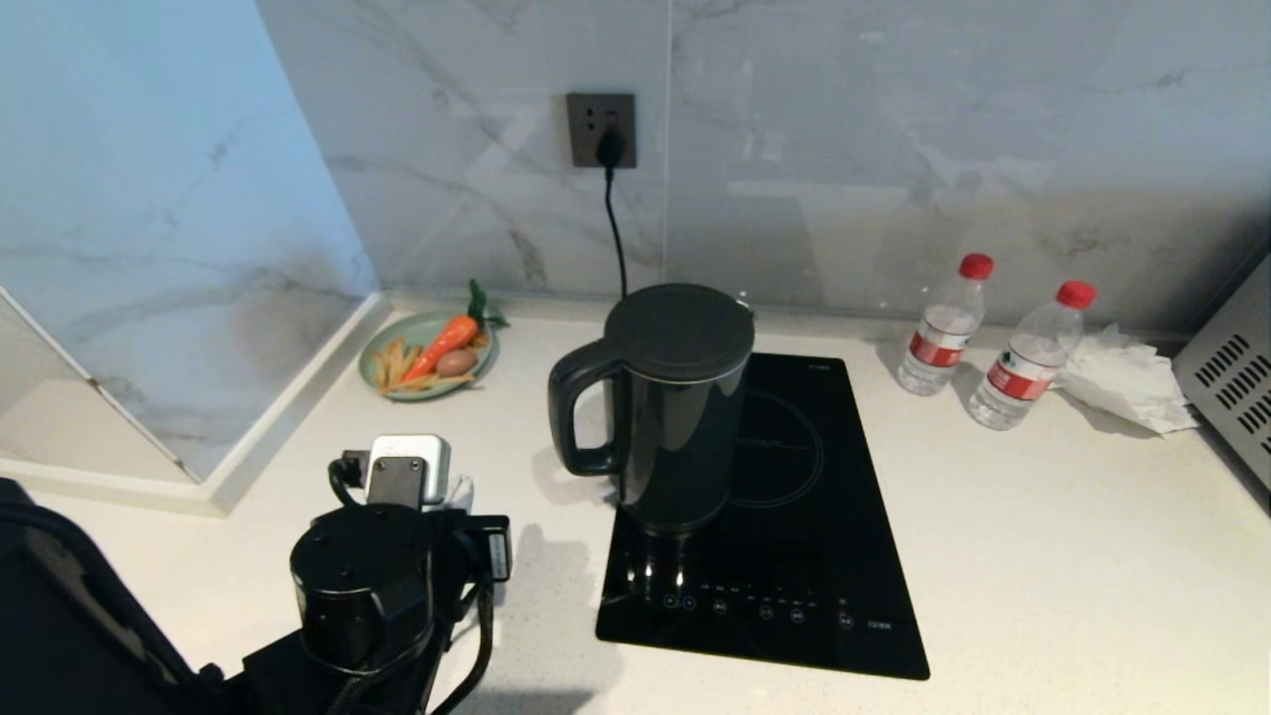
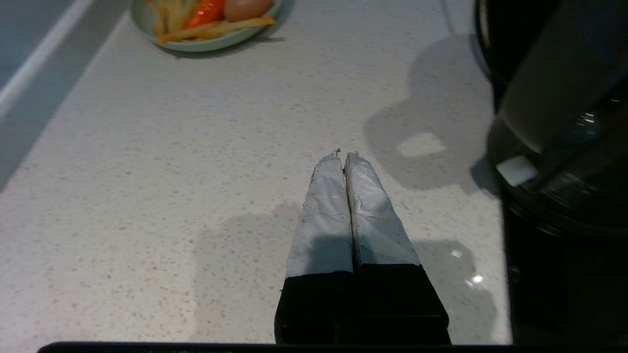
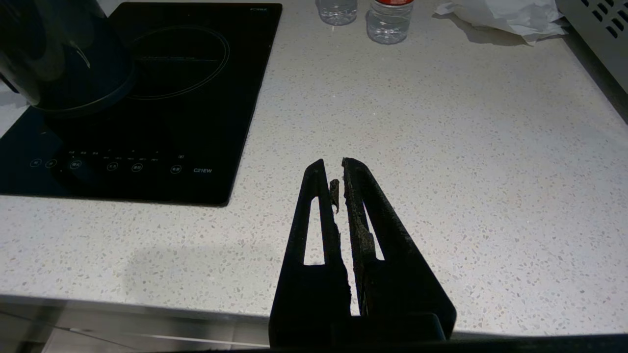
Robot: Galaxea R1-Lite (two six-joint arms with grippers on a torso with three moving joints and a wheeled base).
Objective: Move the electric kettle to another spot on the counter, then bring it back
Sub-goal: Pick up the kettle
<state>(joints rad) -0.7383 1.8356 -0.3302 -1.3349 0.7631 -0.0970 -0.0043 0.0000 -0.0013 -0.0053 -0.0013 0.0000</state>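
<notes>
- The electric kettle (image 1: 675,407) stands upright on the left edge of the black cooktop (image 1: 794,516), not on the white counter (image 1: 1043,556) itself. Its handle (image 1: 581,412) points toward my left arm.
- My left gripper (image 2: 345,156) hangs low over the counter, near the kettle but not touching it. Its jaws are pressed together and hold nothing.
- My right gripper (image 3: 336,169) waits over the counter's front edge, well apart from the kettle. Its jaws are nearly together, also with nothing in them.
- I think I am between moves, with no grip on the kettle.
- Next I must spread my left jaws, reach the handle and squeeze it tight before lifting.
</notes>
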